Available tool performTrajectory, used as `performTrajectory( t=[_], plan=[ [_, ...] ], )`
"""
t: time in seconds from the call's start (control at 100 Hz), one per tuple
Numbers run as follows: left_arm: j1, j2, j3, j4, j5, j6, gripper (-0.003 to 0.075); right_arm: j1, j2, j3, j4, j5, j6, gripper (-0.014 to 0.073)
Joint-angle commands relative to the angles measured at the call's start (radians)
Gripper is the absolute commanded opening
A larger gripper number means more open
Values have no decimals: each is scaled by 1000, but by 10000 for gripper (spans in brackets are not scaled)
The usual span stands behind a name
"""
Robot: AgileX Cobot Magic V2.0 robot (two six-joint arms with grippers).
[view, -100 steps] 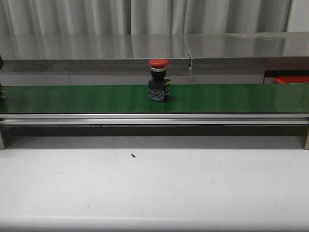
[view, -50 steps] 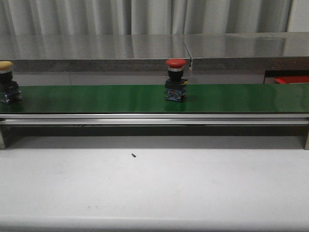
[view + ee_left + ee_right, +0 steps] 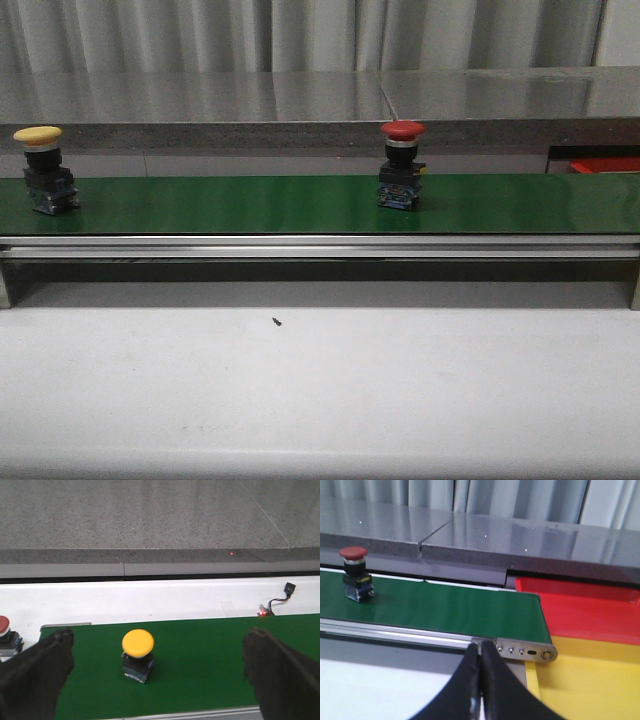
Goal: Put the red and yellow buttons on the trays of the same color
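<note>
A red button point(image 3: 401, 165) stands upright on the green belt point(image 3: 250, 205) a little right of centre; it also shows in the right wrist view point(image 3: 355, 573). At the belt's left end stands a yellow button point(image 3: 45, 170). My left gripper point(image 3: 159, 642) hangs open above the belt, with the yellow button point(image 3: 137, 652) beyond its spread fingers and touching neither. My right gripper point(image 3: 481, 648) is shut on nothing, over the belt's near rail at its right end. Beside it lie the red tray point(image 3: 580, 612) and the yellow tray point(image 3: 590, 680). Neither gripper appears in the front view.
A steel counter point(image 3: 320, 100) runs behind the belt, with curtains beyond. A white table point(image 3: 320, 380) lies in front, with a small dark speck point(image 3: 275, 321) on it. Another red button point(image 3: 6, 635) sits off the belt's end in the left wrist view. A small wired sensor point(image 3: 272, 605) is beside the belt.
The red button has ridden the belt to the right, from centre to right of centre. The yellow button has come in from the left edge and moved right.
</note>
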Motion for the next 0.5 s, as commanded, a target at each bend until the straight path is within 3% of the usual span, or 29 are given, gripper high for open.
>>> performTrajectory(
  t=[0.0, 0.14, 0.35, 0.49],
  plan=[
    [-6, -104, 85, -36, -163, 1, 611, 2, -18, -21, 4, -103, -4, -117],
    [-6, -233, 250, -84, -228, 1, 428, 2, 5, -109, 44, -17, -4, -117],
    [-6, -339, 364, -87, -263, 1, -15, 2, 235, -360, 127, 288, -4, -117],
    [-6, -338, 371, -87, -266, 1, -19, 2, 491, -594, 126, 517, -4, -117]
  ],
)
